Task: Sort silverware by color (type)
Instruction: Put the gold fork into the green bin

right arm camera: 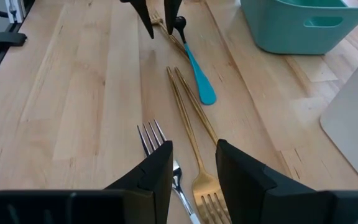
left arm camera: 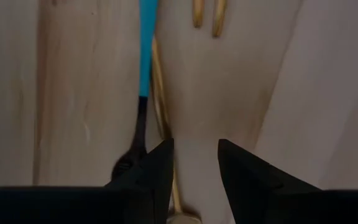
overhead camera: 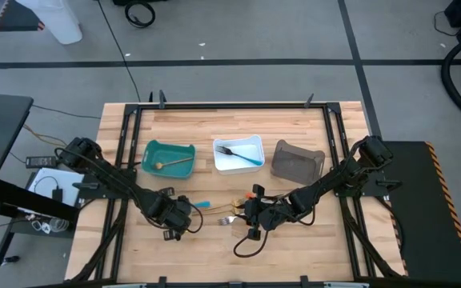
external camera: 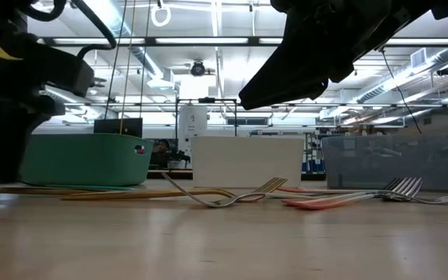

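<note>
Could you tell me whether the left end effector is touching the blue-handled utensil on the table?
Cannot tell. In the left wrist view the left end effector is open, and the blue-handled utensil runs behind one finger; neither contact nor gap shows.

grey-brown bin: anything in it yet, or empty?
Looks empty: from above, the grey-brown bin shows only its bare floor, while the teal bin and white bin each hold a utensil.

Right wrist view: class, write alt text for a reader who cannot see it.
Two dark open fingers of the right gripper frame a gold fork and a silver fork on the light wooden table. Beyond lie a blue-handled utensil, the left gripper and a teal plastic bin.
</note>
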